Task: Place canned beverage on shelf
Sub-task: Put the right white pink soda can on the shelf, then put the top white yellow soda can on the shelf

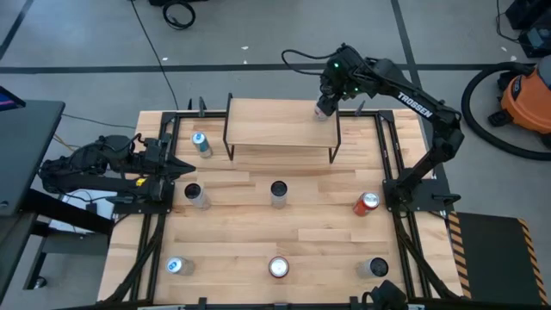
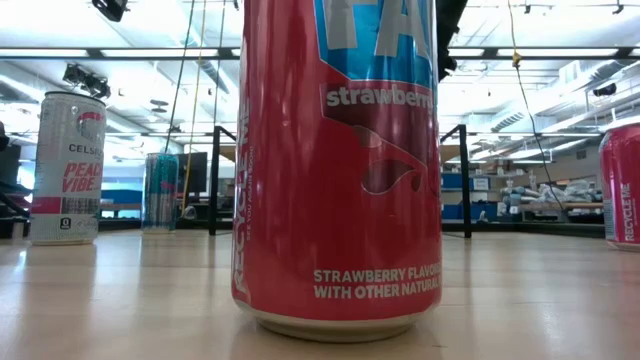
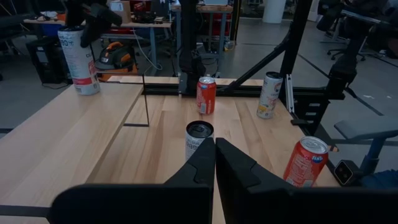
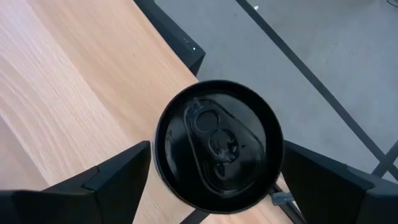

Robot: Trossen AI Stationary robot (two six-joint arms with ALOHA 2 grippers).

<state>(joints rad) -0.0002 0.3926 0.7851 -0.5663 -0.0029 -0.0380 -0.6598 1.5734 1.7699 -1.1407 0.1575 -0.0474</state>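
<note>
One can [image 1: 322, 110] stands upright at the shelf's [image 1: 275, 125] two o'clock corner, long axis vertical, directly beneath the right end effector [image 4: 211, 180], whose fingers are spread either side of it, apparently clear. The left end effector [image 3: 215, 163], pressed together, waits at the worktop's [image 1: 318, 224] nine o'clock.

Black-topped can [image 4: 217, 144], light wooden shelf [image 1: 275, 125]

my high view: overhead, straight down, far enough to take in the whole table [image 1: 284, 228] and floor around it. my low view: at tabletop level, facing across, nearly filled by a red can [image 2: 338, 165] right at the lens. left wrist view: low, looking across the table. right wrist view: close above the shelf [image 4: 56, 99] corner, looking down; high view shares it.
</note>
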